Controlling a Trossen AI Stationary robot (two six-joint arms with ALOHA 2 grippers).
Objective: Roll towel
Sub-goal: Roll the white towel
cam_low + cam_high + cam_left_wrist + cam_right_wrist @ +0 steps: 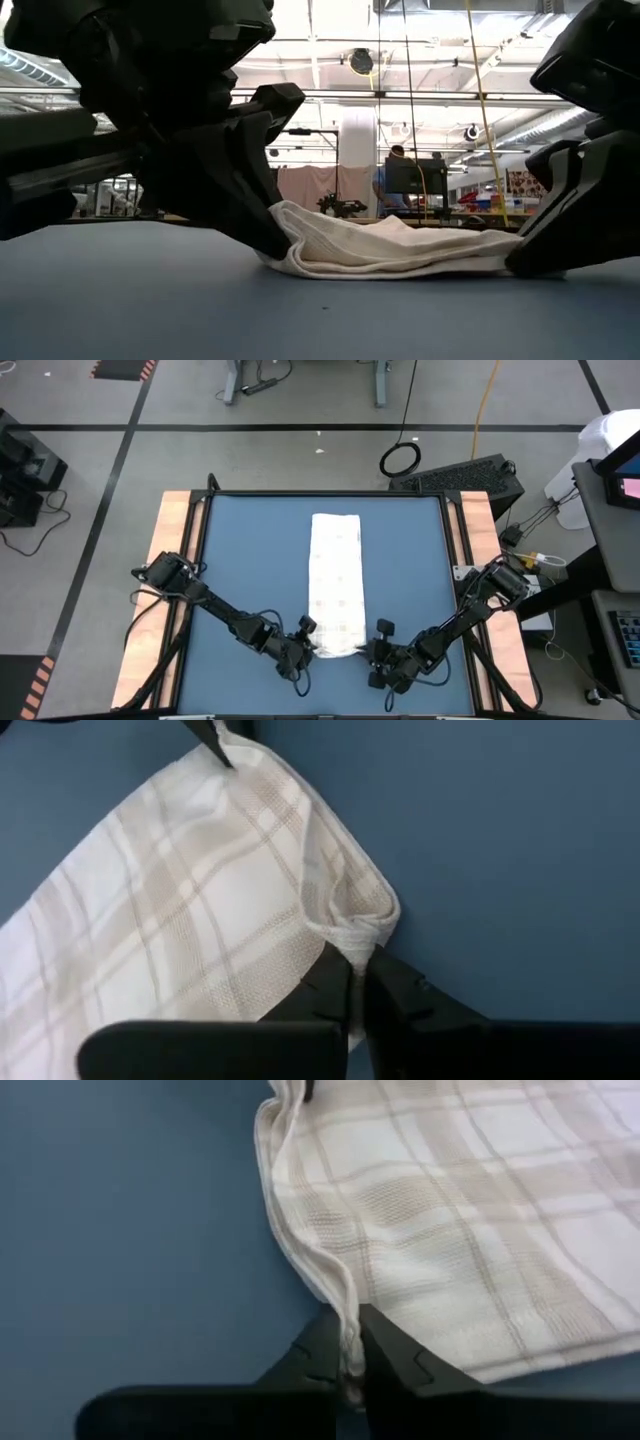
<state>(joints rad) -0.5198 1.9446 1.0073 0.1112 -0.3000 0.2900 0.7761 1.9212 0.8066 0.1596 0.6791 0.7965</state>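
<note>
The towel (336, 580), white with a faint beige plaid, lies as a long narrow strip down the middle of the blue table (250, 560), running from far to near. Its near end (380, 250) rests on the table in a low wrinkled hump. My left gripper (308, 645) is shut on the near left corner and my right gripper (372, 650) is shut on the near right corner. Both arms reach in from the left and right sides of the table. My left gripper (358, 960) pinches the towel's near left corner (355, 932) between its two fingers, where the cloth is bunched in several layers. The fingers slant down from the near left, and the corner sits low at the table. My right gripper (350, 1325) pinches the folded right edge of the towel at its near corner (345, 1305) between its two fingers, with more than one layer showing. The fingers slant down from the near right, and the cloth beyond them lies flat on the table.
Wooden strips (175, 560) border the blue table on the left and right. Blue surface lies bare on both sides of the towel. Beyond the far edge, cables and equipment stand on the floor.
</note>
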